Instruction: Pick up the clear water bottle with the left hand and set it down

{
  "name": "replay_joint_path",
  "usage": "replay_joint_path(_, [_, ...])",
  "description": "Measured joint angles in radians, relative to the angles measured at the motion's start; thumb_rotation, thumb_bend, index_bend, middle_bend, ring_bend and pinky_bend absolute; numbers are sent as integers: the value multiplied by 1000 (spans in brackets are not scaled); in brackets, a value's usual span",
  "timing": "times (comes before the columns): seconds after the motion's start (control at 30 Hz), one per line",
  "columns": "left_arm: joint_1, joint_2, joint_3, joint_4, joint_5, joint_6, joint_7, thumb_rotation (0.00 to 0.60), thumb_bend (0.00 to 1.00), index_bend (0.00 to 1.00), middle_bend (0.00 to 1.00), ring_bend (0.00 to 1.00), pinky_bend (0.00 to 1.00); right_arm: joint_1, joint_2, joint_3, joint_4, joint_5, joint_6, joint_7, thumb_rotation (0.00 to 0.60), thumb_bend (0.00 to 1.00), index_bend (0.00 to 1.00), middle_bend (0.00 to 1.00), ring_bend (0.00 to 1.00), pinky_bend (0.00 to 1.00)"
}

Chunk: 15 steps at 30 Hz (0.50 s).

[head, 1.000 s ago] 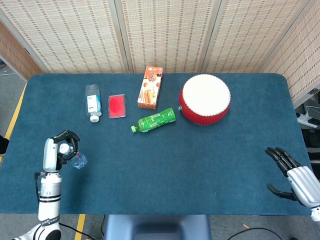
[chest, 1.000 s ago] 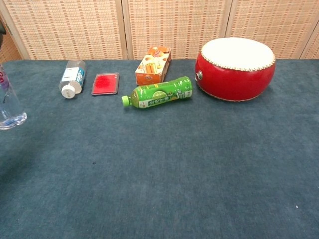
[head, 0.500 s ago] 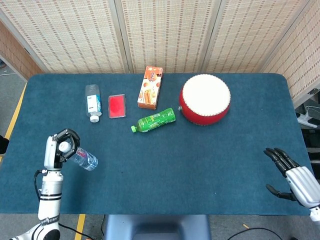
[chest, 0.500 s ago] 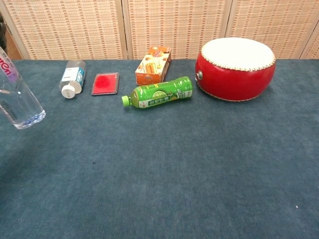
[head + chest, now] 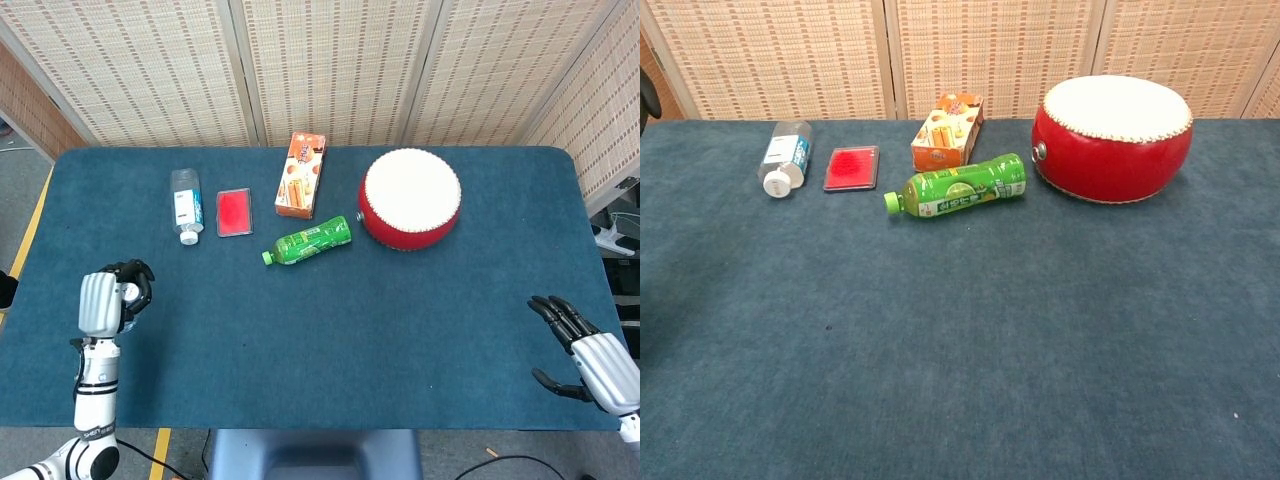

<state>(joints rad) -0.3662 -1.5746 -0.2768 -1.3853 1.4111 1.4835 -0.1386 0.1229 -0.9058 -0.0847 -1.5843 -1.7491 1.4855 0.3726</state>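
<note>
worktop point(image 5: 400, 320): blue cloth; it carries a red drum point(image 5: 410, 198), an orange carton point(image 5: 301, 175), a green bottle point(image 5: 310, 240) on its side, a labelled bottle point(image 5: 185, 204) with a white cap on its side, and a red card point(image 5: 234, 211).
right hand point(image 5: 585, 352): at the near right edge, fingers spread, holding nothing, well apart from everything.
left hand point(image 5: 103, 299): at the near left edge, back of the hand up, fingers curled in. a white cap shows between them from above, and they are closed on the clear water bottle.
clear water bottle: held in the left hand. its white cap and a bit of its clear body show between the fingers in the head view.
progress: the pick-up looks done, as the bottle is not lying in the open on the cloth. the set-down is not done yet, since the bottle is still in the left hand. i judge the task to be late in the carry or at placement, outcome open.
change since half a second ago: the bottle then stuck out of the left hand, tilted toward the middle of the worktop, and the chest view showed its base at the left edge. both are gone now. the hand has turned and sits slightly further left. the other things and the right hand are unmoved.
</note>
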Motion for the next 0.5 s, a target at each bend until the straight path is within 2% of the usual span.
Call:
replay_joint_path(0.13, [3,27,5,-84,5,-27,-236,600,666,649,741,686,687,1,0,-1,0,0,-1,-1,600,182,0,38,3,291])
replay_joint_path(0.27, [7,64,12,-163,20,-57,-556,600,665,649,741,685,687,3,0,-2,-1,-1,-7,-3,600,182,0,38,3,290])
replay_joint_path(0.37, [9,86,15,-197,26,-73,-742,600,666,649,741,686,687,5,1,-2,-3,1,-10,-4,600,182,0,38,3,290])
replay_joint_path(0.5, [10,89,16,-202,20,-78,-837,600,665,649,741,686,687,6,1,-2,-4,3,-13,-5,600,182,0,38,3,290])
